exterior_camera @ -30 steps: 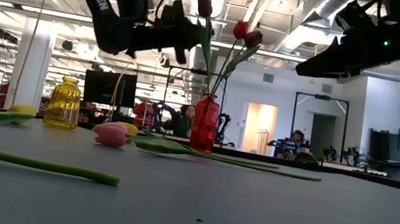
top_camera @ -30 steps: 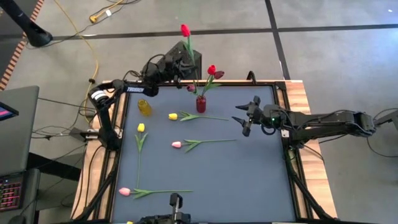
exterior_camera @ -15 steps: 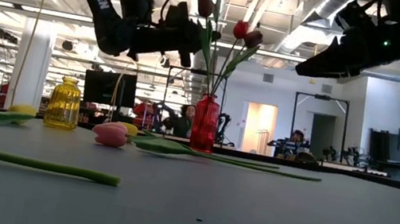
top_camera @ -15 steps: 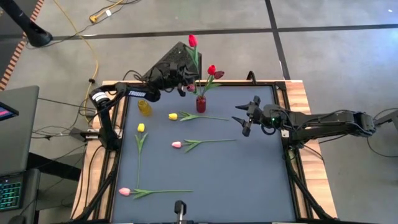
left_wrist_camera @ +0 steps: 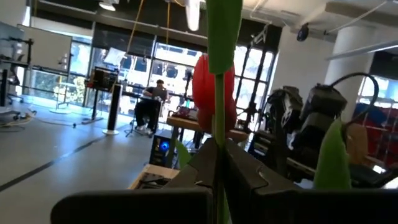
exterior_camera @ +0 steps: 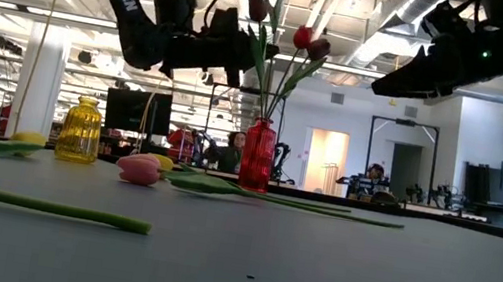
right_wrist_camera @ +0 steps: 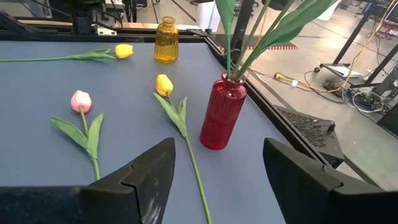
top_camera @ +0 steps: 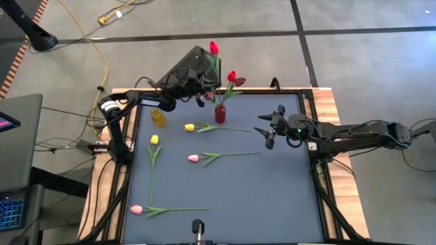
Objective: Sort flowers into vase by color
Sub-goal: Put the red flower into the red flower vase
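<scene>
Flowers lie on the dark table [top_camera: 272, 197], and some stand in a vase. Far to the left, a pink flower [top_camera: 137, 209] lies near the front edge of the table with its long green stem pointing right. A bit farther back, a yellow flower [top_camera: 154, 139] lies with its stem pointing to the front. Behind it stands a little yellow vase [top_camera: 158, 117], and it has no flowers in it. The left claw [top_camera: 201, 87] is up in the air at the back of the table, between the yellow vase and the red vase. It is pinched tight on the stem of a red flower [top_camera: 214, 47], whose head points up high above the claw. Next come two more flowers lying flat: another yellow one [top_camera: 189, 127] just beside the red vase, and another pink one [top_camera: 193, 158] a bit closer to the front. The red vase [top_camera: 220, 113] stands at the back of the table. It holds a red flower [top_camera: 231, 76] and two dark red flowers [top_camera: 240, 82] with green leaves. Off to the right, the right claw [top_camera: 267, 129] hangs over the table with its fingers spread wide, and it holds nothing.
</scene>
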`<state>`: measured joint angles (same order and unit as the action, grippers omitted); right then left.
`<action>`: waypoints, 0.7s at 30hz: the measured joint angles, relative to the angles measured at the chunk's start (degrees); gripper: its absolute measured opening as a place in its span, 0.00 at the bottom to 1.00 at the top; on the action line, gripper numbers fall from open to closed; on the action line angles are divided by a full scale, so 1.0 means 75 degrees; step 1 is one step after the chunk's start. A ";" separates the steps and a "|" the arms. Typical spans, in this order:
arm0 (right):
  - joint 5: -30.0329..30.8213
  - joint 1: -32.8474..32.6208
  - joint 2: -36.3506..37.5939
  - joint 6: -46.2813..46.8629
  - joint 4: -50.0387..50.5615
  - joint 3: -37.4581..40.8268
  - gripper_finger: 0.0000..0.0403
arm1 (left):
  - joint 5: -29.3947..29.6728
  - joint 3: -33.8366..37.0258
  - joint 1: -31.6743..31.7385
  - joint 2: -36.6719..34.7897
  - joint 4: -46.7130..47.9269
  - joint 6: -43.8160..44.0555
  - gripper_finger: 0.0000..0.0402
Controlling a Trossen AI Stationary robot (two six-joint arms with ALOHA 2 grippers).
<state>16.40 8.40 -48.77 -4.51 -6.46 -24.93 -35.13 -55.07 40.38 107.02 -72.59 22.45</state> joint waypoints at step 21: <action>-0.0003 0.0000 -0.0003 0.0004 0.0000 -0.0003 0.67 | -0.0085 -0.0003 -0.0245 -0.0003 0.1667 -0.1770 0.00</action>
<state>16.38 8.40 -48.80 -4.49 -6.46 -24.95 -35.77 -55.09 38.54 107.00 -60.09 9.17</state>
